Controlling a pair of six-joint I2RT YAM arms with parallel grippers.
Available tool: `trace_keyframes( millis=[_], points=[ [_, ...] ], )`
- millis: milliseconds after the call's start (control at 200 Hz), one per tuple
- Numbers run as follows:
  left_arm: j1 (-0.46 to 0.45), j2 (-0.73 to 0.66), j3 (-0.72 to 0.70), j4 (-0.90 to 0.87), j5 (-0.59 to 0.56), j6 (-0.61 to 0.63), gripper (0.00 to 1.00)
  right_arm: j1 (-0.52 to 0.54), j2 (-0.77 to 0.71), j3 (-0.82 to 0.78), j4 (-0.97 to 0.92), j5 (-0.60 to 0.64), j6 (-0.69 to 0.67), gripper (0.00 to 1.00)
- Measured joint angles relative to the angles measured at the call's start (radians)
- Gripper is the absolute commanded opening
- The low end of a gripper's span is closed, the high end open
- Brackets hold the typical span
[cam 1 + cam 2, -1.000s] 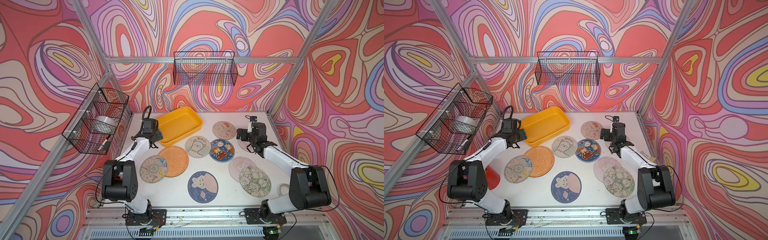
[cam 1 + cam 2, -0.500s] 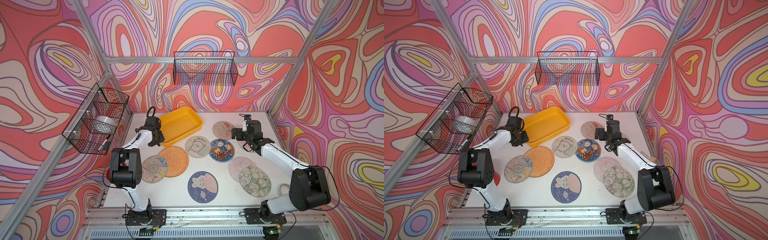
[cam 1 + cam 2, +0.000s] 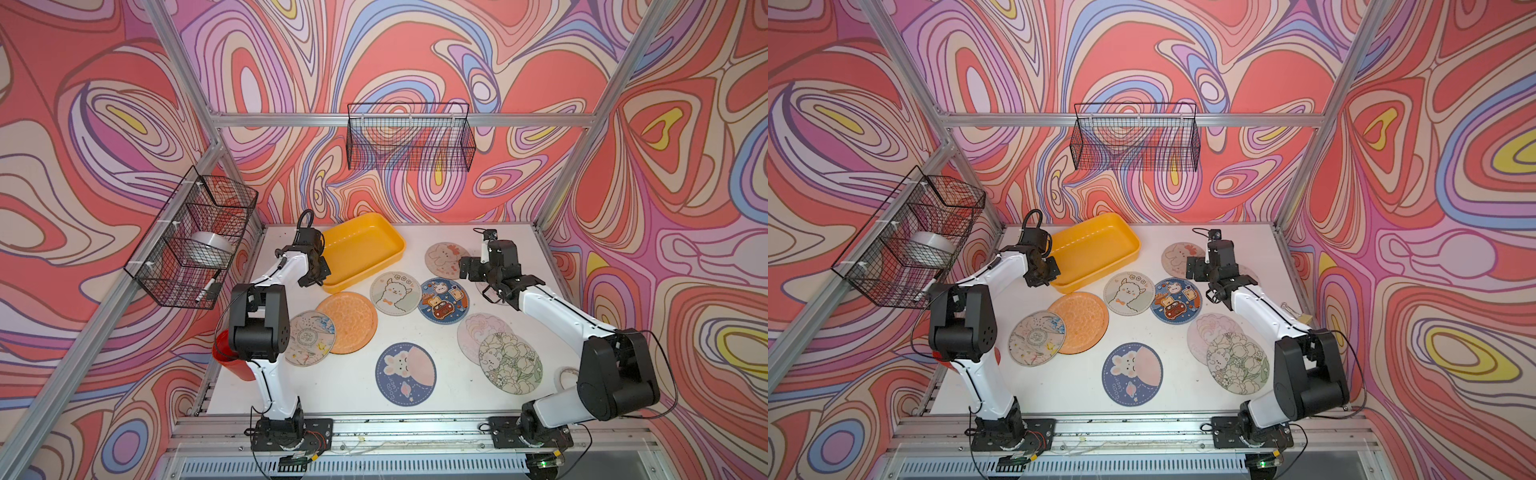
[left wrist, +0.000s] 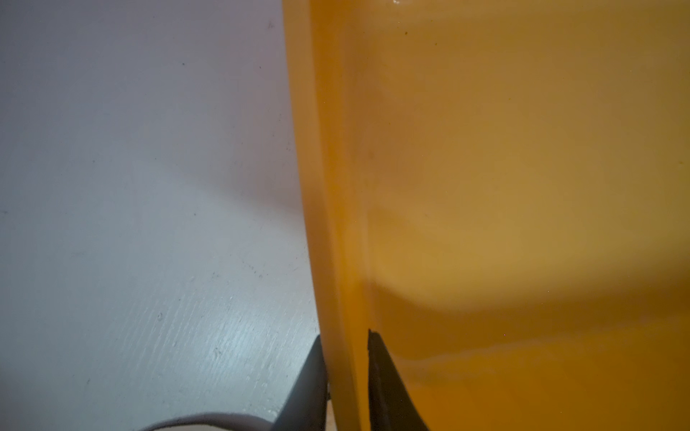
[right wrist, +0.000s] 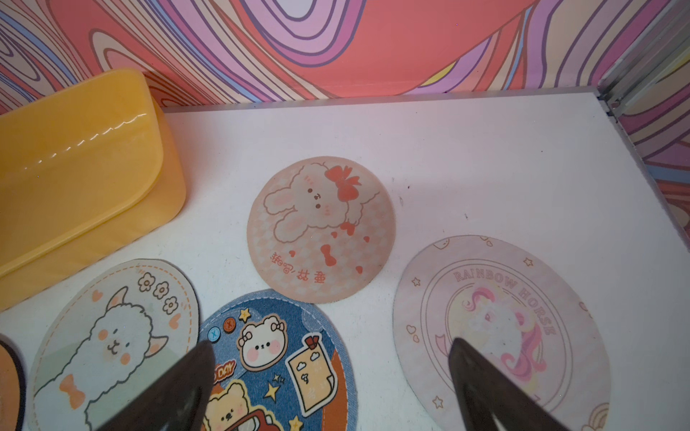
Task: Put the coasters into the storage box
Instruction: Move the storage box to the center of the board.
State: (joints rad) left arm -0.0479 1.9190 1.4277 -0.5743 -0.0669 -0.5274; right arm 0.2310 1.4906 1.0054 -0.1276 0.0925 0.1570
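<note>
The yellow storage box (image 3: 361,245) (image 3: 1096,245) lies empty at the back left. My left gripper (image 3: 319,277) (image 4: 345,336) is shut on its rim (image 4: 336,224), one finger outside the wall and one inside. Several coasters lie flat on the table: bunny with red bow (image 3: 442,257) (image 5: 321,227), alpaca (image 3: 395,293) (image 5: 112,336), blue bears (image 3: 442,299) (image 5: 276,358), orange (image 3: 349,322), blue bunny (image 3: 405,373), floral (image 3: 509,361). My right gripper (image 3: 492,291) (image 5: 330,345) hangs open and empty over the gap between the blue bears coaster and the rainbow horse coaster (image 5: 500,328).
A red pot (image 3: 226,357) stands by the left arm's base. Black wire baskets hang on the back wall (image 3: 409,137) and the left wall (image 3: 195,237), the latter holding a white bowl (image 3: 210,245). A tape ring (image 3: 567,376) lies by the right arm's base.
My left gripper moved right to the box's near corner and closed on its rim. My right gripper shifted a little left and stayed open.
</note>
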Motion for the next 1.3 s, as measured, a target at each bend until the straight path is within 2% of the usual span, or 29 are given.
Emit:
trace_keyframes(
  millis=[255,606,957,1297],
  points=[
    [0.001,0.046,0.051,-0.005,-0.015,0.006,0.08,0.0,0.011,0.01,0.0,0.016,-0.002,0.98],
    [-0.003,0.11,0.143,-0.024,-0.039,0.021,0.0,0.013,0.029,0.023,-0.01,0.023,-0.001,0.98],
    [-0.001,0.248,0.344,-0.054,-0.048,0.117,0.0,0.024,0.04,0.051,-0.024,0.024,-0.002,0.98],
    [0.01,0.292,0.409,-0.053,-0.019,0.197,0.0,0.035,0.056,0.08,-0.042,0.027,-0.003,0.98]
  ],
)
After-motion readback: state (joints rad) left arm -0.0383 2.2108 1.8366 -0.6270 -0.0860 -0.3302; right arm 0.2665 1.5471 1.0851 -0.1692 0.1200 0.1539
